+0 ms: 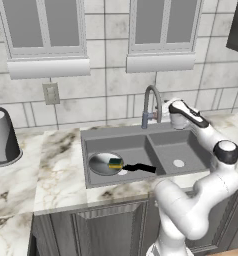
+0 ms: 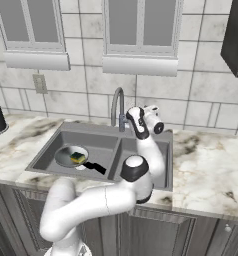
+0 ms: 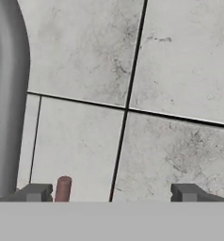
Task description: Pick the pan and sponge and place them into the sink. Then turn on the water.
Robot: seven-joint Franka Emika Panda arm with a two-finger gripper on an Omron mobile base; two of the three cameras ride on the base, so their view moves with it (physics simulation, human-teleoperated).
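Nearest you, the marble counter [image 1: 56, 185] fronts the dark grey sink [image 1: 136, 132]. In its left basin you have the pan [image 1: 103, 164], lying flat with its black handle pointing toward the divider, and the sponge [image 1: 115, 162] resting on the pan's right rim, green layer up. The right basin holds nothing but its pale drain. Behind the divider stands the arched faucet [image 1: 152, 104]; no stream shows at its spout. Your gripper [image 3: 111, 192] sits just right of the faucet at the back of the sink, fingers spread wide and holding nothing, facing the tiled wall [image 3: 170, 70], the faucet's grey neck close by its left finger. Far left stands a paper-towel roll [image 1: 1, 136].
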